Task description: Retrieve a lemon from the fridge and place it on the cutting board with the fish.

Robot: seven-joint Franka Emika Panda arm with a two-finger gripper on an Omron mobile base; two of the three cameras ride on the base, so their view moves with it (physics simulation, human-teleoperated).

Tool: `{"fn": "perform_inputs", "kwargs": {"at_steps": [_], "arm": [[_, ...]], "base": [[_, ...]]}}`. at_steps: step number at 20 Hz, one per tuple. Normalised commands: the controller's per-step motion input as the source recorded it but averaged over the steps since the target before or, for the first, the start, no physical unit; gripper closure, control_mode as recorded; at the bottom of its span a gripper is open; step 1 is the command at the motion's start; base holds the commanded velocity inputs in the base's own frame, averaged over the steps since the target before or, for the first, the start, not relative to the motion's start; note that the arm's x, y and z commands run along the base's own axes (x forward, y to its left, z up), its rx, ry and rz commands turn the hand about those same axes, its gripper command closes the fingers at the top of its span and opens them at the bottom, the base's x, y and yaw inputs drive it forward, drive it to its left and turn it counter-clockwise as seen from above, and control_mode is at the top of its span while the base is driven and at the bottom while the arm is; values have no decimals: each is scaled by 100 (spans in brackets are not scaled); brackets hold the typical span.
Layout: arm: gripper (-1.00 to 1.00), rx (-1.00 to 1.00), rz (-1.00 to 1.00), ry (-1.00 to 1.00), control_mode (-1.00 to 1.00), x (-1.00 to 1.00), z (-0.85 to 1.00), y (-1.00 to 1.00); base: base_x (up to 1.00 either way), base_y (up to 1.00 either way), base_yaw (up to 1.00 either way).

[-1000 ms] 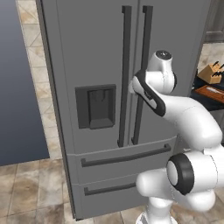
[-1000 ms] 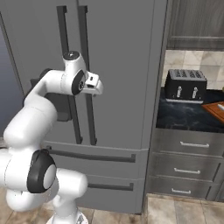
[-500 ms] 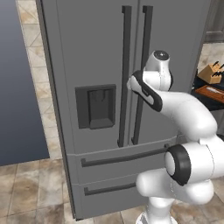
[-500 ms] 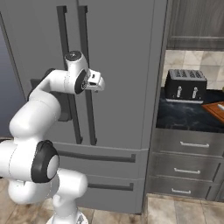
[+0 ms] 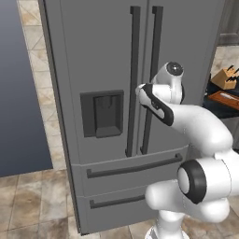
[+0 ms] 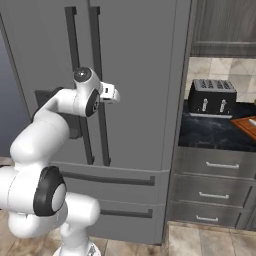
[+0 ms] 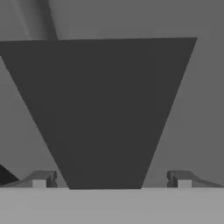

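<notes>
The grey fridge (image 5: 102, 56) stands with both doors shut, so the lemon is hidden. My gripper (image 6: 113, 94) is up at the right door's long dark handle (image 6: 98, 85), level with the dispenser panel (image 5: 102, 114). In the hand view the gripper (image 7: 111, 180) is open. That handle (image 7: 103, 109) looms as a wide dark shape between the two fingertips (image 7: 41, 178), and I cannot tell whether they touch it. The reddish-brown cutting board (image 5: 225, 98) lies on the dark counter to the right, with the pale fish (image 5: 228, 95) on it. The board's corner (image 6: 246, 126) also shows at the frame edge.
A black toaster (image 6: 212, 96) stands on the dark counter (image 6: 210, 131) right of the fridge, above grey drawers (image 6: 215, 170). A tan knife block (image 5: 225, 77) sits behind the board. A dark blue wall (image 5: 21, 93) lies left of the fridge. The floor is tiled.
The arm has reached further forward and a little right, bringing the open gripper closer to the right door's handle. The fridge doors have not moved.
</notes>
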Motion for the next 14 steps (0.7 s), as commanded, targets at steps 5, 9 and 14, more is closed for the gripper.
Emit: {"fn": "perform_inputs", "kwargs": {"at_steps": [5, 9, 14], "arm": [[-100, 0, 0, -21, -100, 15, -9, 0], [-100, 0, 0, -13, -100, 18, -1, 0], [100, 0, 0, -11, -100, 24, 0, 0]], "base": [[0, 0, 0], [0, 0, 0], [0, 0, 0]]}}
